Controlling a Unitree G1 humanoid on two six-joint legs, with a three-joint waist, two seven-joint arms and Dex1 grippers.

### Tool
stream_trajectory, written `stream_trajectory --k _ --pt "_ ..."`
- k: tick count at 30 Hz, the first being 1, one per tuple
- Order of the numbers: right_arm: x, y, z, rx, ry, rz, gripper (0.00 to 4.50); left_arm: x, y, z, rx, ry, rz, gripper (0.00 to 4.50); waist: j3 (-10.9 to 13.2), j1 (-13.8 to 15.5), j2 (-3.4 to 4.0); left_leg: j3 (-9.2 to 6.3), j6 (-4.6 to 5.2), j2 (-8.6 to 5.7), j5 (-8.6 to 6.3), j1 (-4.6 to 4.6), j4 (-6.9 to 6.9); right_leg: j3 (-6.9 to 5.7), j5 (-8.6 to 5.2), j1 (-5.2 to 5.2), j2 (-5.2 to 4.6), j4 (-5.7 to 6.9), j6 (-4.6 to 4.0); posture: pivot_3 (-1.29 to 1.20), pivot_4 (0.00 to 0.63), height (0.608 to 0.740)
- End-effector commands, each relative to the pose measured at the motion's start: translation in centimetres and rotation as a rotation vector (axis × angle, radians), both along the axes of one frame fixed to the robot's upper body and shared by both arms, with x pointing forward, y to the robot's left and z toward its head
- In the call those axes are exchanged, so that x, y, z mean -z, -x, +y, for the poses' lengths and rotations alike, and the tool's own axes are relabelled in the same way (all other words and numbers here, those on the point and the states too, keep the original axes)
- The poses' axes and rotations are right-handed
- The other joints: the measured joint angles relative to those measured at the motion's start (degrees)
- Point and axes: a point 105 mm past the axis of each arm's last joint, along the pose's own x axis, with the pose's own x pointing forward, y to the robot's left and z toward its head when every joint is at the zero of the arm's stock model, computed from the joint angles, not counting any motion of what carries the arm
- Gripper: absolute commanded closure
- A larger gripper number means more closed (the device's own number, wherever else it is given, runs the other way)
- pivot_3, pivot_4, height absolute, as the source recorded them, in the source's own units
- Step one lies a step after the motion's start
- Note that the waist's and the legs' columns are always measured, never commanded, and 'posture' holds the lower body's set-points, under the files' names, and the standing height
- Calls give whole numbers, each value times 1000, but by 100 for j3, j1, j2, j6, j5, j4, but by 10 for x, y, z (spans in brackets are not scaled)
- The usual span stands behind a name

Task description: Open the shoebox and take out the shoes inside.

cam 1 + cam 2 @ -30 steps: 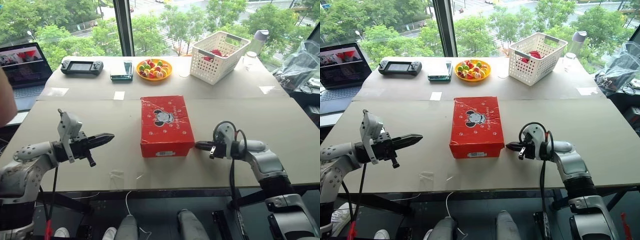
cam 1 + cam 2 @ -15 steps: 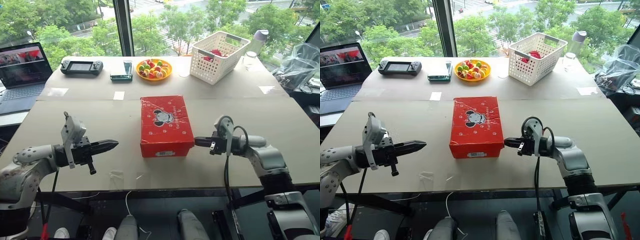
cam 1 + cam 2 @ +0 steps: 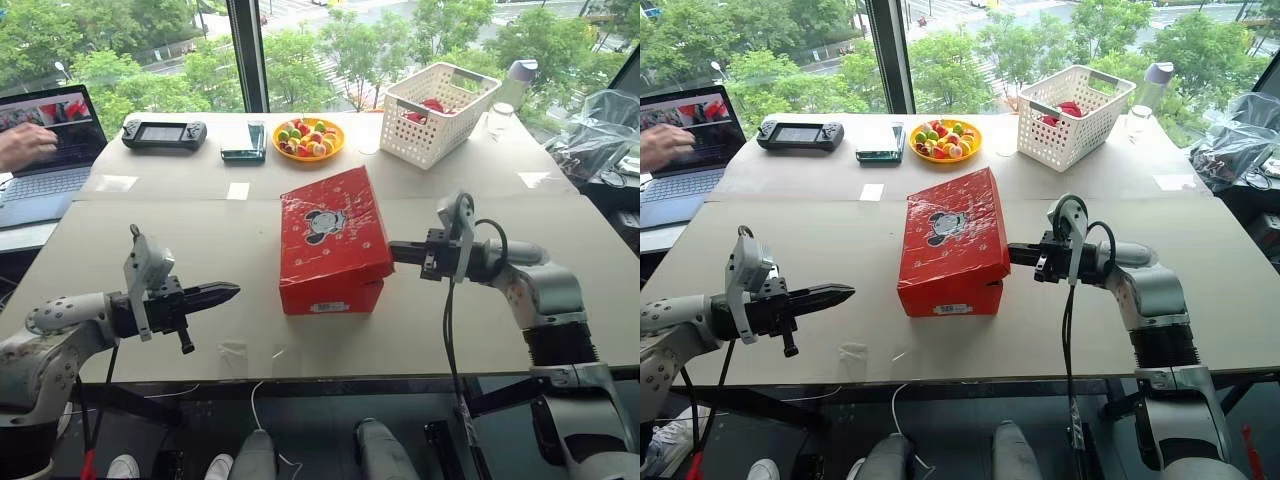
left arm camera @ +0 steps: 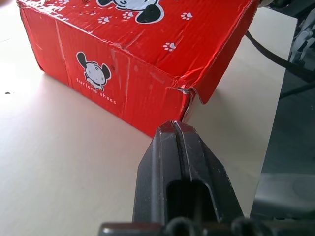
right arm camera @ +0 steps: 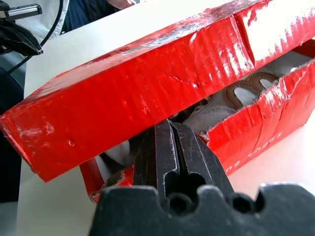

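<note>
The red shoebox [image 3: 333, 245] with a cartoon mouse print lies mid-table. Its lid [image 5: 147, 83] is tilted up on the right side, hinged along the left. My right gripper [image 3: 392, 248] is shut, and its tip sits under the lid's raised right edge, holding it up. In the right wrist view the gap shows a light grey-and-white shoe [image 5: 231, 98] inside the box. My left gripper [image 3: 234, 291] is shut and empty. It hovers left of the box, pointing at the front left corner [image 4: 184, 93].
At the back stand a white basket [image 3: 438, 98], a plate of fruit [image 3: 308, 138], a handheld console [image 3: 164, 132] and a bottle [image 3: 516, 84]. A person's hand [image 3: 24, 145] rests on a laptop [image 3: 45, 120] at far left. A plastic bag [image 3: 600, 130] lies at far right.
My right gripper has risen with its tip under the lid's right edge, tilting the lid up from flat. A person's hand has come onto the laptop. The left gripper has hardly moved.
</note>
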Motion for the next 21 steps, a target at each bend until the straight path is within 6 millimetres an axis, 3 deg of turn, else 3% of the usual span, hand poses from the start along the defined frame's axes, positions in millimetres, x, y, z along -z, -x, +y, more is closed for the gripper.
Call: stream_trajectory --k 1,7,14,17,21 --pt "-44 13 25 -117 5 -145 4466 -17 8 0 9 -1 -48 4500 0 -13 0 0 0 0 0 2 0 1 -1 -1 0 5 -2 0 150 704" --pt "-74 20 62 -229 29 -248 4466 -22 19 7 -5 -12 -36 4500 1 -61 1 0 0 9 0 10 1 1 -13 -10 9 39 -16 0 150 704" --pt "-121 23 137 -339 -55 -396 4466 -49 29 13 -42 1 -100 4500 3 -170 3 0 0 19 0 17 7 2 -15 -16 21 59 -26 0 150 704" --pt "-138 9 145 -263 -190 -353 4466 -53 33 12 -45 8 -108 4500 3 -183 3 -8 0 43 0 19 5 4 -18 -15 50 64 -36 0 150 704" --pt "-129 -4 147 -219 -172 -342 4466 -64 40 13 -55 22 -129 4500 3 -118 2 -13 -1 47 0 14 4 0 -22 -15 56 63 -45 0 150 704"
